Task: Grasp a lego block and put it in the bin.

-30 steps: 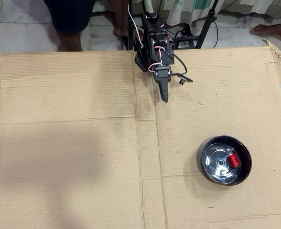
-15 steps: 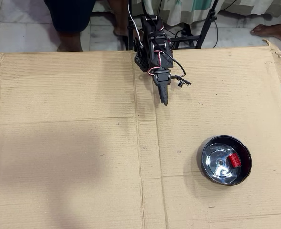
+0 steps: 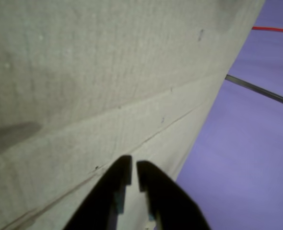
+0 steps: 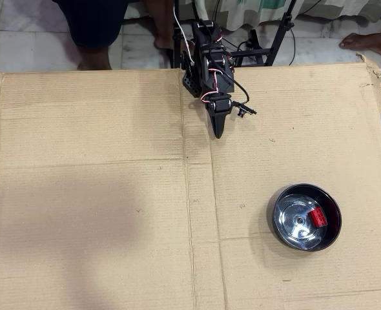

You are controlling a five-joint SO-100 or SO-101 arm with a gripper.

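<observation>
In the overhead view the red lego block (image 4: 317,217) lies inside the bin (image 4: 280,229), a round bowl with a black outside and shiny steel inside, on the right of the cardboard. My gripper (image 4: 219,134) is folded back near the arm's base at the top centre, far from the bowl, and points down the sheet. In the wrist view the gripper (image 3: 134,166) has its black jaws nearly together with only a thin slit between them and nothing in it. Block and bin are out of the wrist view.
A large cardboard sheet (image 4: 100,194) covers the work area, with fold creases. Beyond its top edge stand a person's legs (image 4: 97,29), a foot (image 4: 371,40) and a black stand (image 4: 278,39). The wrist view shows cardboard (image 3: 84,86), a purple surface (image 3: 247,153) and two cables.
</observation>
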